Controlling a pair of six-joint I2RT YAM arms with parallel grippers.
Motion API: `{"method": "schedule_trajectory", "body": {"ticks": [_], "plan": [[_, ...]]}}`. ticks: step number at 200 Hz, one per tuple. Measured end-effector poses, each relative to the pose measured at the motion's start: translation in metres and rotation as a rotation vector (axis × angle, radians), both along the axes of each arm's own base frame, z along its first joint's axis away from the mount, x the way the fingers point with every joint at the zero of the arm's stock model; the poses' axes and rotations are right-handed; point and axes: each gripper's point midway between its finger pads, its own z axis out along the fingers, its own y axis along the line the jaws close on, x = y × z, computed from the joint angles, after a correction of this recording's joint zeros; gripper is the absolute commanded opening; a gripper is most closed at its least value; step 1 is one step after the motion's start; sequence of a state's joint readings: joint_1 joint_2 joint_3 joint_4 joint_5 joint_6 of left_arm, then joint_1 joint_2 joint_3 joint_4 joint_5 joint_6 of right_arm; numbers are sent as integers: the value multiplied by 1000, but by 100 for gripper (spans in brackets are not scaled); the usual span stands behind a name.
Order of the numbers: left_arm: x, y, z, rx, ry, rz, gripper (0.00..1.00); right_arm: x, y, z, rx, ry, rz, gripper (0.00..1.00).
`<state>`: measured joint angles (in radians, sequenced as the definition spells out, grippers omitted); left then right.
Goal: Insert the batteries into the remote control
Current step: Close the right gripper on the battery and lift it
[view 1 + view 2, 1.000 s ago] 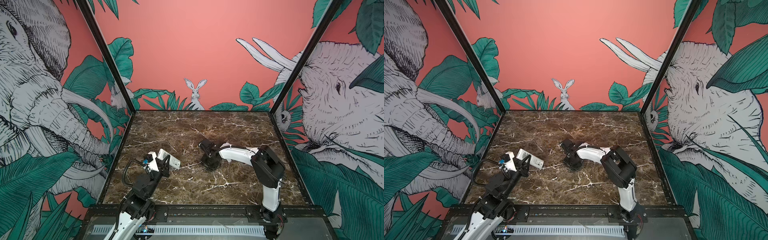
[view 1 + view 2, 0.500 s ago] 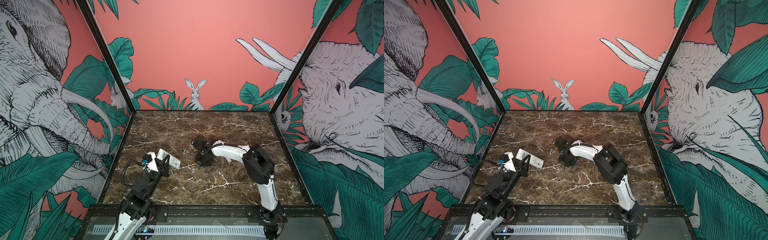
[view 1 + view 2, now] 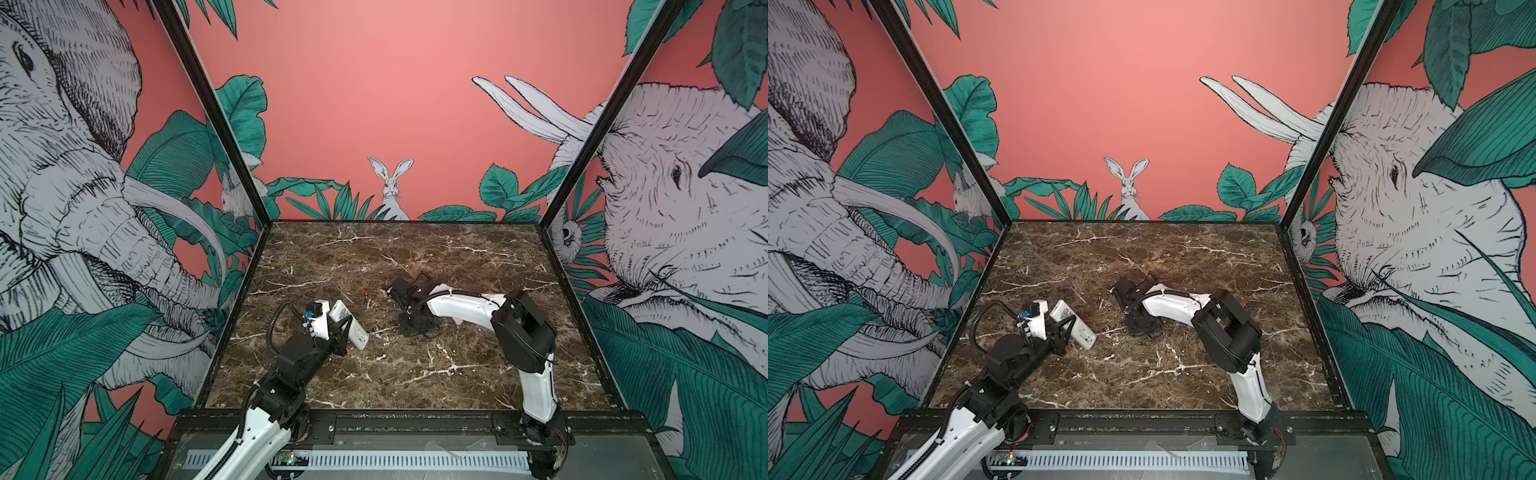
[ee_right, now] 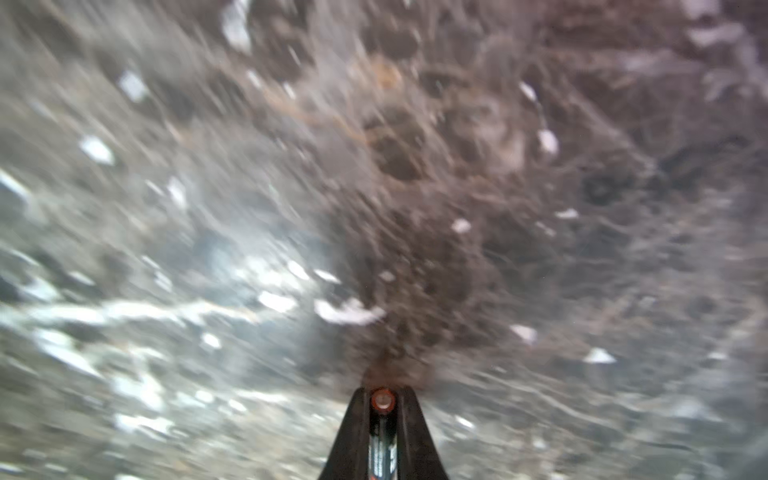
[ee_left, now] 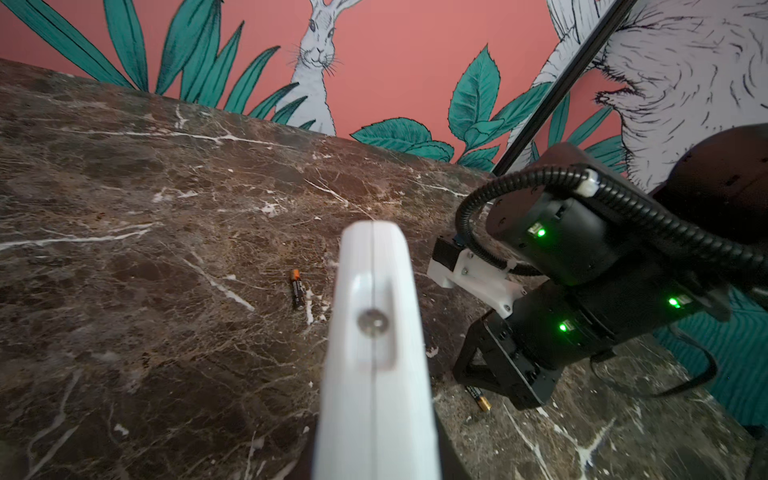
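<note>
Only the wrist views reveal the right gripper [image 4: 382, 401] pinching a battery [image 4: 380, 446], print blurred. Left gripper [image 3: 344, 332] clamps the remote control [image 5: 374, 353].

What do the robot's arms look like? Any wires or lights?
Both arms are white tubes with chunky black joints. The left arm has a ribbed black cable looping beside a white wrist block with blue bits. The right arm has a ribbed cable too, small green lights on its black joints, and pointed black fingers.

Battery [image 3: 365, 296] on table [image 3: 457, 257]; right of remote [image 3: 340, 309]
</note>
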<state>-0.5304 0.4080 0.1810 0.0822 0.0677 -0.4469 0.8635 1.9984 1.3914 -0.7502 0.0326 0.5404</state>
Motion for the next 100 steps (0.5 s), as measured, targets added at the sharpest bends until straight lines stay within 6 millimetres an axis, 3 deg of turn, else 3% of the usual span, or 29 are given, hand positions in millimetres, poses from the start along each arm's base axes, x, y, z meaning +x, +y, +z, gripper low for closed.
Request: {"method": "schedule_trajectory", "body": {"ticks": [46,100], "plan": [[2,-26,-1,-6,73,-120,0,-1,-17,-1,-53,-19,210,23],[5,-34,-1,-9,99,-151,0,-5,-27,-1,-43,-59,272,27]]}}
